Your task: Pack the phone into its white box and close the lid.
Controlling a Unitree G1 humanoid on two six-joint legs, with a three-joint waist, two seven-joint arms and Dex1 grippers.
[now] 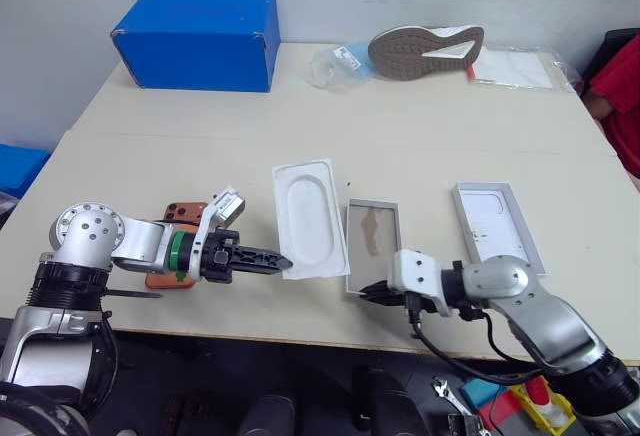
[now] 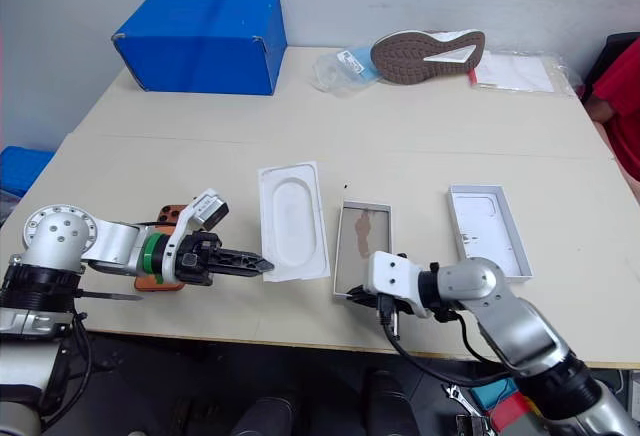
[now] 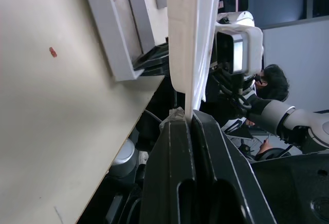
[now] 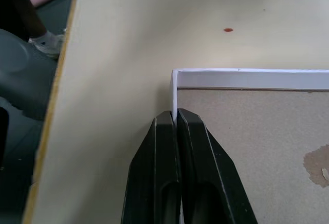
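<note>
On tabletop (image 1: 420, 136), L gripper (image 1: 283, 262) pinches moulded insert (image 1: 308, 218) edge; R gripper (image 4: 175, 118) clamps white box (image 1: 373, 246) wall.

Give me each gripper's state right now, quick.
Left gripper: jaws shut on the edge of the white moulded insert.
Right gripper: jaws shut on the near wall of the white box.
</note>
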